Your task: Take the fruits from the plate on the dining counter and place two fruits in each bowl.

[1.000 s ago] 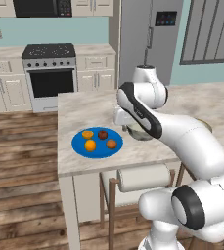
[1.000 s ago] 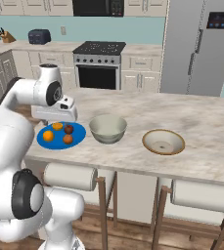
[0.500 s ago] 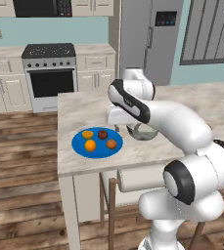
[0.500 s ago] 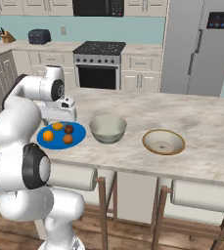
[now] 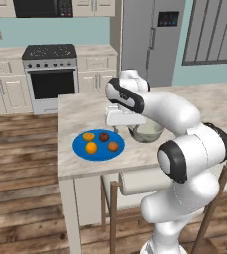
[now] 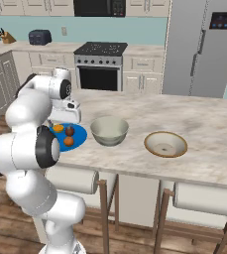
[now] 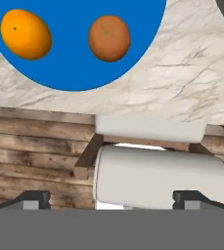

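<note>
The gripper (image 7: 111, 195) is hanging open and empty over the near edge of the dining counter (image 5: 80, 111), its tips spread wide apart above a stool (image 7: 160, 176). Just beyond it the plate (image 5: 98, 145) is lying with all four fruits (image 5: 104, 137) on it. The grey-green bowl (image 6: 109, 130) is sitting just beside the plate, the tan-rimmed bowl (image 6: 165, 144) farther along.
</note>
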You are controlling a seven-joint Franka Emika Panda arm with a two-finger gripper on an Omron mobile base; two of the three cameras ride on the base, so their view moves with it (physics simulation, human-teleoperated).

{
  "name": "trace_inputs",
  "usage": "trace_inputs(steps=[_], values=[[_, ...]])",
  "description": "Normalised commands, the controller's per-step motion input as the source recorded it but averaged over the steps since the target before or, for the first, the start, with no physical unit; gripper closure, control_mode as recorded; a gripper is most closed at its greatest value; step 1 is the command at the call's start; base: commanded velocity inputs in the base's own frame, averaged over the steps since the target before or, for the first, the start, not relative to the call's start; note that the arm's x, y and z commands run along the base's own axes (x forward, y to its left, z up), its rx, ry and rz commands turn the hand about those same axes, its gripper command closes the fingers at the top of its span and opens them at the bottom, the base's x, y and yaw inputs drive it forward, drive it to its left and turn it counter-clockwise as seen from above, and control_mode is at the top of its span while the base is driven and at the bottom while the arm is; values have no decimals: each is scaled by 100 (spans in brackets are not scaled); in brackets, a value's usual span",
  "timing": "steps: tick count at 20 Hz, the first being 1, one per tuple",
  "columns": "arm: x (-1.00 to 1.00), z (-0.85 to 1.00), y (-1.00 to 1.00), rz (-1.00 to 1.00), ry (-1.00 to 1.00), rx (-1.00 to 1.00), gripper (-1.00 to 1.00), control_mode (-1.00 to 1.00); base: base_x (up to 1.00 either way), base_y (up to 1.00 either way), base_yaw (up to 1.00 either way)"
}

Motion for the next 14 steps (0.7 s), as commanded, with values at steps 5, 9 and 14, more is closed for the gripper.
trace_inputs(steps=[5,9,14], values=[[1,-32,0,-3,-23,0,-100,-100,0,0,0],[0,-42,1,-8,-28,0,-100,-100,0,0,0],[6,-22,17,-13,-15,0,-100,-100,0,0,0]])
